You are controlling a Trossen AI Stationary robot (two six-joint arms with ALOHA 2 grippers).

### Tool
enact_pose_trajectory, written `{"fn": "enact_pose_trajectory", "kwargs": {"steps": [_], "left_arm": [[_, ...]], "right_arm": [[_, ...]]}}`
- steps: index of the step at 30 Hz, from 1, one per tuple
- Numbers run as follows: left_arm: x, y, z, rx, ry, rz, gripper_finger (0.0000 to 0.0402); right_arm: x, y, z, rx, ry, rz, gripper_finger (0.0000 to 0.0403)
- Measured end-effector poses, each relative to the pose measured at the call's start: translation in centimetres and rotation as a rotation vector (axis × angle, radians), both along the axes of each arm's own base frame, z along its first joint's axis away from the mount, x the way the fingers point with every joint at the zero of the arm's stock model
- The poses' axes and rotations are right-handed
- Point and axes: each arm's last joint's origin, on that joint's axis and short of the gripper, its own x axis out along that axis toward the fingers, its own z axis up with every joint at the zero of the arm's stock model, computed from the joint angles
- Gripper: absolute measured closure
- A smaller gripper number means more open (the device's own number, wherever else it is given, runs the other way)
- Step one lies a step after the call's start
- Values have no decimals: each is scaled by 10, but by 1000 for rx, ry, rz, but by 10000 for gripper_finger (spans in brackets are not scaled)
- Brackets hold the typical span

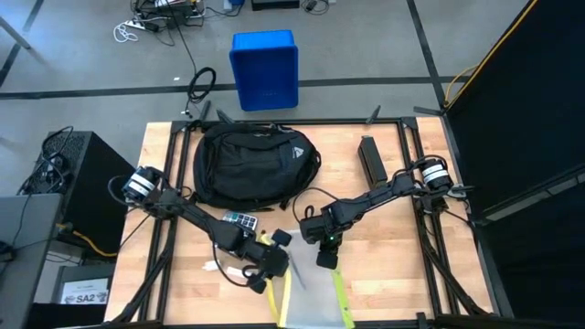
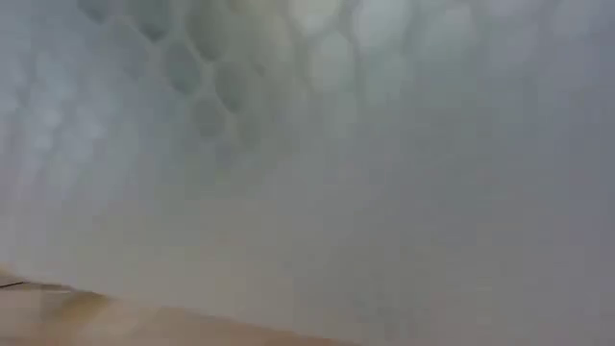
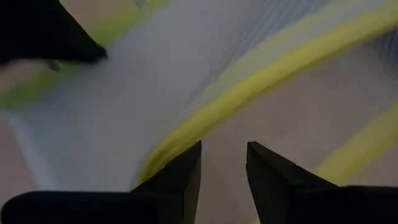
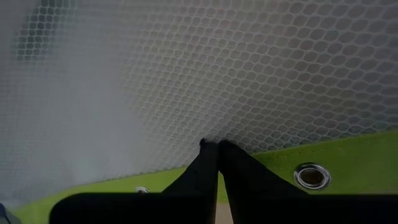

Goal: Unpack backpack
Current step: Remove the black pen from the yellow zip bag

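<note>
A grey mesh pouch (image 1: 315,297) with yellow-green edging is being pinched at its 12 o'clock edge by the right gripper (image 1: 326,259), fingers pressed together. At its 10 o'clock, the left gripper (image 1: 271,272) is being held slightly spread. The backpack (image 1: 251,164) is lying beyond, at 12 o'clock.

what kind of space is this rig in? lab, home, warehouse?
Most likely a robotics lab or workshop. The wooden table stands on a bare concrete floor with marking lines, loose cables lie on that floor, and a dark equipment cabinet stands beside the table. Nothing domestic shows.
</note>
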Motion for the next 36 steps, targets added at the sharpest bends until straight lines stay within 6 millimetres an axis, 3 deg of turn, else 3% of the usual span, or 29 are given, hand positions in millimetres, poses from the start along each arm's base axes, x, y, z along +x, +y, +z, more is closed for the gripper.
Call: {"fn": "enact_pose_trajectory", "kwargs": {"steps": [10,16,24,36], "left_arm": [[7,3,2,119,-114,83,303],[6,1,-15,162,-132,80,304],[-12,-3,-36,204,-49,45,312],[-19,-15,-37,220,-28,-63,308]], "right_arm": [[0,0,1,-6,-1,-11,403],[0,0,1,-12,-3,-12,403],[-1,-1,1,-20,6,-13,403],[1,0,1,-17,-19,-6,403]]}}
